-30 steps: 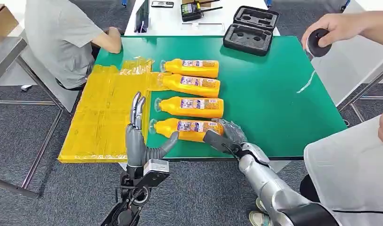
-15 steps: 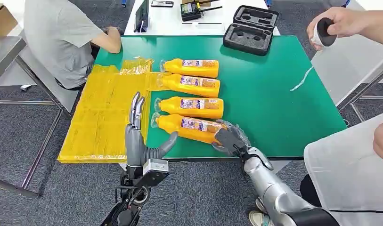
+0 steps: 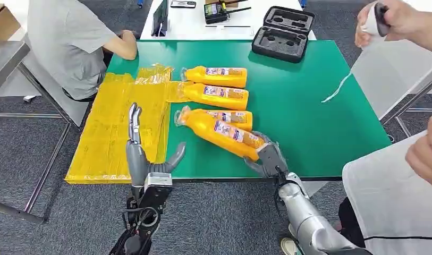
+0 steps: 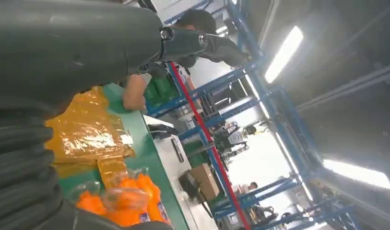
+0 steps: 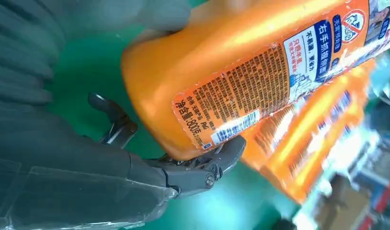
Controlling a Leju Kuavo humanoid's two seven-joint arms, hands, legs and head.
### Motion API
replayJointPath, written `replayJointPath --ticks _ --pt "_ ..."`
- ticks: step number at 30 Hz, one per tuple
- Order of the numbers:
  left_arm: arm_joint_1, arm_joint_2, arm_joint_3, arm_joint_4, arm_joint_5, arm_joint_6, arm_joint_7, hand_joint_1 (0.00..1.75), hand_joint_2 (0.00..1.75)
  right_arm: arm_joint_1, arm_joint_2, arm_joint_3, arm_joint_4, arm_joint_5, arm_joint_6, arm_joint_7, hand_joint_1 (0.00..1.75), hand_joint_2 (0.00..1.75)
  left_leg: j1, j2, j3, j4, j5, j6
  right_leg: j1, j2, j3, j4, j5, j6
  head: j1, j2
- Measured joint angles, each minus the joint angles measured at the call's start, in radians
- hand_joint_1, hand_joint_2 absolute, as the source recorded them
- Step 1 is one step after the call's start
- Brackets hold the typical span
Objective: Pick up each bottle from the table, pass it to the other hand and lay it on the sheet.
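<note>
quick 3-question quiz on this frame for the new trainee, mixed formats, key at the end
1. True or false: the right hand holds a bottle by its base end, tilted across the bottle behind it.
2. How many bottles lie flat on the table, not held? A) two B) three C) four
3. Fill in: the left hand is open, its fingers pointing up over the edge of the yellow ____.

Key: 1 true; 2 B; 3 sheet.
</note>
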Motion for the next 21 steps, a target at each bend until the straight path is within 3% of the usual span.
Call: replayJointPath --ticks 3,7,18,21 --pt "0.004 0.000 0.010 -0.007 0.047 0.000 0.000 0.00 1.75 0.019 -0.002 0.026 -0.047 -0.115 -0.029 0.000 1.75 1.75 0.000 0.000 0.000 0.000 0.000 0.000 0.000 0.000 0.000 0.000 0.000 0.000 0.000 0.000" --pt "-0.009 0.002 -0.022 0.069 0.389 0.000 0.001 0.00 1.75 0.055 -0.013 0.094 -0.160 -0.292 -0.064 0.000 1.75 1.75 0.000 0.000 0.000 0.000 0.000 0.000 0.000 0.000 0.000 0.000 0.000 0.000 0.000 0.000" --pt "-0.027 0.011 -0.117 0.175 0.500 -0.005 0.001 0.00 1.75 0.099 -0.029 0.171 -0.300 -0.332 -0.064 -0.001 1.75 1.75 0.000 0.000 0.000 0.000 0.000 0.000 0.000 0.000 0.000 0.000 0.000 0.000 0.000 0.000" --pt "-0.031 0.011 -0.126 0.221 0.614 -0.109 0.001 0.00 1.75 0.111 -0.029 0.187 -0.339 -0.346 -0.052 -0.001 1.75 1.75 0.000 0.000 0.000 0.000 0.000 0.000 0.000 0.000 0.000 0.000 0.000 0.000 0.000 0.000"
